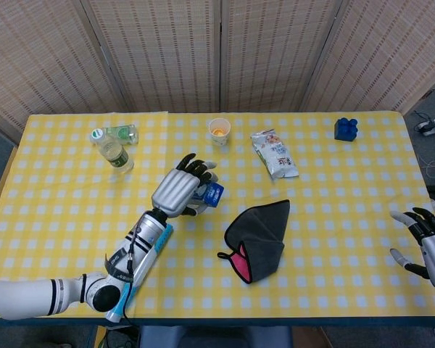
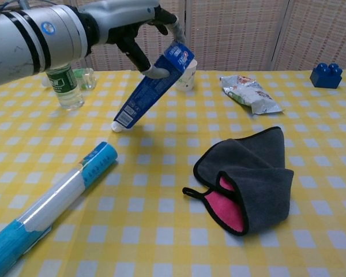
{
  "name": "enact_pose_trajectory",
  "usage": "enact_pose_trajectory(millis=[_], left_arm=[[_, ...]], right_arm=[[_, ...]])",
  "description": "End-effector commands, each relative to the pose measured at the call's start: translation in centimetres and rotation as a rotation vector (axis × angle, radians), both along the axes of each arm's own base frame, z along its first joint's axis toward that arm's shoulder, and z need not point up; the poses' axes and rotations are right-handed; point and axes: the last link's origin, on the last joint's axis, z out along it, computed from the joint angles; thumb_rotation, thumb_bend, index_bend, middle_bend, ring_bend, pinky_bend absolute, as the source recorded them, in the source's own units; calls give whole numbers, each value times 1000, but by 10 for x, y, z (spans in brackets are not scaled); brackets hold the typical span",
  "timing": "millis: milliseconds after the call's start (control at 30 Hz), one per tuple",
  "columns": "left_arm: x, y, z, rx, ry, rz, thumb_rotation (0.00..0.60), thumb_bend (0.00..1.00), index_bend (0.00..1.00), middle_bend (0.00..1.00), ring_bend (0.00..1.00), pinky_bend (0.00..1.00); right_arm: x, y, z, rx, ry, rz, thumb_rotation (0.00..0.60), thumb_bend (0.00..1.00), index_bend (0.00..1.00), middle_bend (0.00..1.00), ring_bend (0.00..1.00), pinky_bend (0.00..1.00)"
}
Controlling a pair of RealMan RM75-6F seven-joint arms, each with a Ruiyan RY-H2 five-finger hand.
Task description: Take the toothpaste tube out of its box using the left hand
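Observation:
My left hand [image 2: 135, 23] holds the blue toothpaste box [image 2: 153, 86] by its upper end, high above the table. The box tilts steeply, its lower end down and to the left. A small white tip [image 2: 116, 126] shows at that lower end, over the table. In the head view the left hand [image 1: 177, 190] covers most of the box [image 1: 212, 193]. At the right edge my right hand [image 1: 428, 243] hangs with its fingers apart and nothing in it.
A long blue and silver pack [image 2: 57, 202] lies at the front left. A water bottle [image 2: 62, 86], paper cup [image 2: 187, 75], snack packet [image 2: 249, 93] and blue block [image 2: 326, 75] stand along the back. A grey cloth with pink lining [image 2: 248, 179] lies centre right.

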Motion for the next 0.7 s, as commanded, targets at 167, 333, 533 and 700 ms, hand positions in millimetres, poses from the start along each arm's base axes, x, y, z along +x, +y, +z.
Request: enact_pose_trajectory(millis=[167,333,533,700], left_arm=[[1,-4,27,54,-8,-27,600,308,479,186,150,22],[0,-7,42,90,15,-32,600,308,475,186,145,22],[0,-12,59,109,35,-32,600,308,473,186,143,22],[-3,-12,72,126,27,-11,600,308,473,186,143,22]], right_arm=[[2,-1,-1,1,-1,8,600,188,251,299,183,306],[2,-2,-1,3,0,10,600,187,251,299,183,306],[5,-5,-1,9,3,20,600,188,251,299,183,306],[5,-7,-3,14,1,17,600,188,251,298,183,306]])
